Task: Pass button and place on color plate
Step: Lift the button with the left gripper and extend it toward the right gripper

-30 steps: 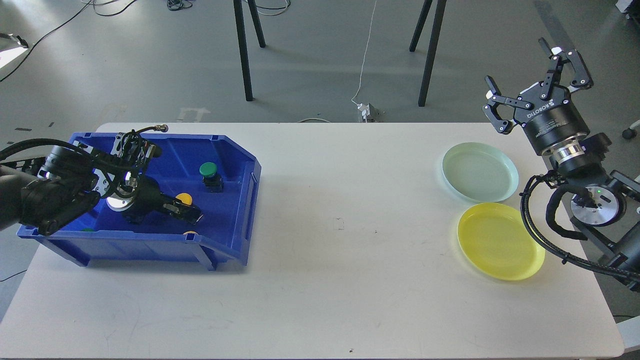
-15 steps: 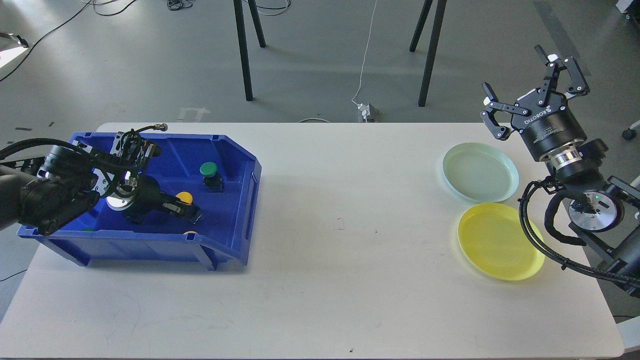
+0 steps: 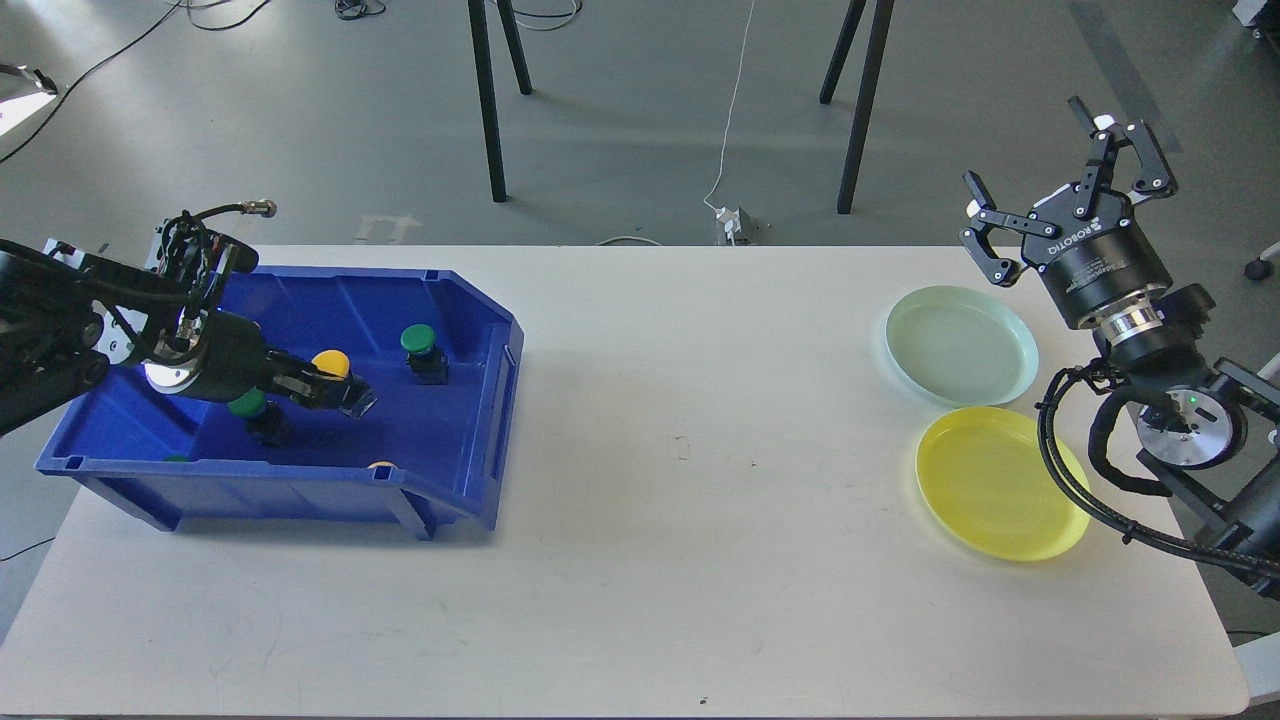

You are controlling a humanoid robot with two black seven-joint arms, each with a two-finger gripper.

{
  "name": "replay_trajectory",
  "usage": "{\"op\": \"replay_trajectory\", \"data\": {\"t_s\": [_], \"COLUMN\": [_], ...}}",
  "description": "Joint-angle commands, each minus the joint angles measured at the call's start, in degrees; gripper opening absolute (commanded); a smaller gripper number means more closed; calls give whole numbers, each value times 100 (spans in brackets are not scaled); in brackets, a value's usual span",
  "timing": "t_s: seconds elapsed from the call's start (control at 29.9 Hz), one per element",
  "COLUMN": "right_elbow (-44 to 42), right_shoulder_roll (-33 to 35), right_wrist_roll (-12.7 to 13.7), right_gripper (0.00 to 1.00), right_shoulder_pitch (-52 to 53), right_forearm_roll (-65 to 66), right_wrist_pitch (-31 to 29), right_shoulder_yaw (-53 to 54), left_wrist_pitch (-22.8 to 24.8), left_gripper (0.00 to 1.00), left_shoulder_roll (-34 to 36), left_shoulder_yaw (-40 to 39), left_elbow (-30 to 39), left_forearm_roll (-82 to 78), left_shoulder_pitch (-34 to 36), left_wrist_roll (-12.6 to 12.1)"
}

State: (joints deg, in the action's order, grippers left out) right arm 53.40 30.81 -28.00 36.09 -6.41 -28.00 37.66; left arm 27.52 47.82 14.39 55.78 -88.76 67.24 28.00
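Note:
A blue bin stands on the left of the white table. My left gripper is inside it, shut on a yellow button and holding it raised above the bin floor. One green button stands at the bin's back right. Another green button sits just under my left wrist. My right gripper is open and empty, raised behind the pale green plate. The yellow plate lies in front of that plate.
Small bits of another yellow button and another green one show at the bin's front wall. Black stand legs are on the floor behind the table. My right arm's cables hang over the yellow plate's right edge.
My left gripper has risen and drawn back to the left with the yellow button in it, uncovering a green button beneath. My right gripper has barely moved.

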Motion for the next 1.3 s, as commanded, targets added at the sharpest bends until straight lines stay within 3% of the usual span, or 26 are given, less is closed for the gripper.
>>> {"op": "replay_trajectory", "data": {"t_s": [0.0,0.2,0.37,0.6,0.97,1.14,1.27], "right_elbow": [-5,4,-5,213,1049,1251,1383], "right_shoulder_roll": [-5,4,4,65,1173,560,31], "right_wrist_roll": [0,0,0,0,0,0,0], "right_gripper": [100,100,100,100,100,100,99], "right_shoulder_pitch": [-15,-6,-6,-190,-156,-59,11], "right_forearm_roll": [0,-9,-9,-9,79,192,1411], "right_wrist_pitch": [0,0,0,0,119,891,1165], "right_shoulder_yaw": [5,92,321,347,409,77,-302], "left_wrist_pitch": [34,48,48,48,48,48,48], "left_gripper": [7,7,7,8,8,9,9], "left_shoulder_roll": [525,1114,1765,1406,-852,-1758,-1838], "left_shoulder_yaw": [-111,-1155,-2324,-2590,-2660,-2958,-3240], "left_elbow": [468,1109,2330,2693,1745,769,680], "left_forearm_roll": [7,43,121,1930,4577,5043,5131], "left_shoulder_pitch": [201,299,281,246,-553,-1063,-1160], "left_wrist_roll": [0,0,0,0,0,0,0]}}
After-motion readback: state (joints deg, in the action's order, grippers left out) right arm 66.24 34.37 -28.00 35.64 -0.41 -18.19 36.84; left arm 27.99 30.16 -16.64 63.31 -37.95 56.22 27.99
